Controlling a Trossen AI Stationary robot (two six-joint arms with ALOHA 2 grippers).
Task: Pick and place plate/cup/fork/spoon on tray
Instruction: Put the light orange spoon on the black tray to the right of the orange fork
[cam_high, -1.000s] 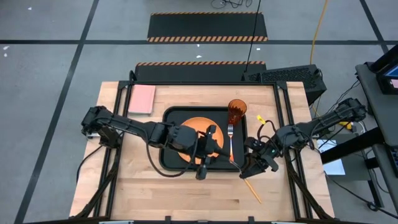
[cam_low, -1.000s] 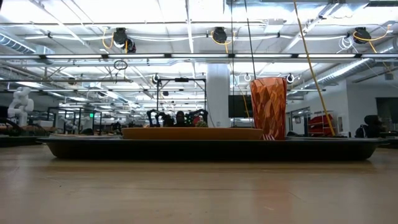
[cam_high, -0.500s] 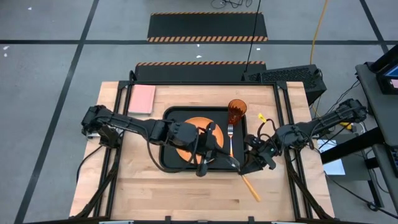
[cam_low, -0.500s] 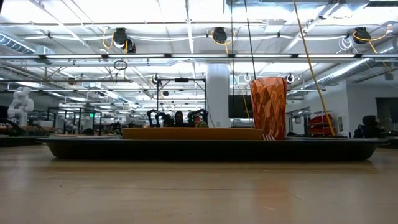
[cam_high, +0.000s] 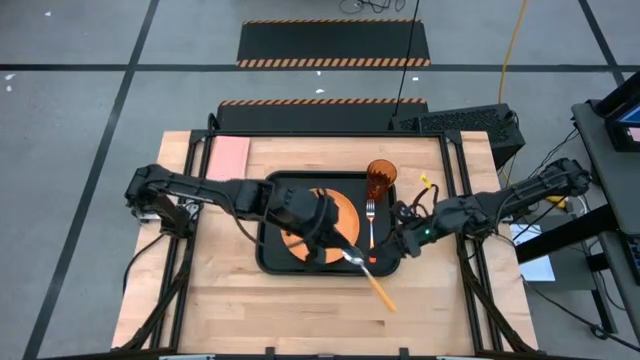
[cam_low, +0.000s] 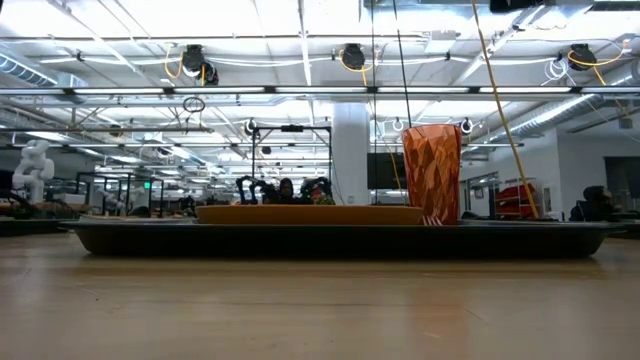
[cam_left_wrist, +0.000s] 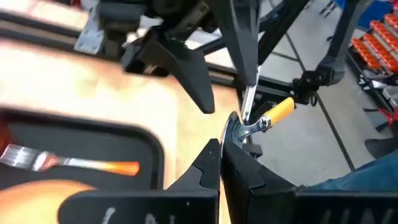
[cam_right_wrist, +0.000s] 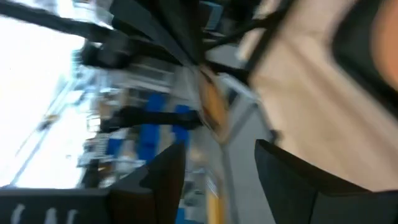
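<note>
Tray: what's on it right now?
On the tray: plate, cup, fork. The left claw holds the spoon over its front rim. The arm covers part of the plate.

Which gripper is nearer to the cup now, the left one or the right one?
The right gripper is nearer, over the tray's front right part below the cup. The left gripper is farther, shut on the spoon.

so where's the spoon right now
In the high view the spoon sits at the tray's front right corner, bowl just over the rim and handle angled out over the table, with the left claw shut on its bowl end.
</note>
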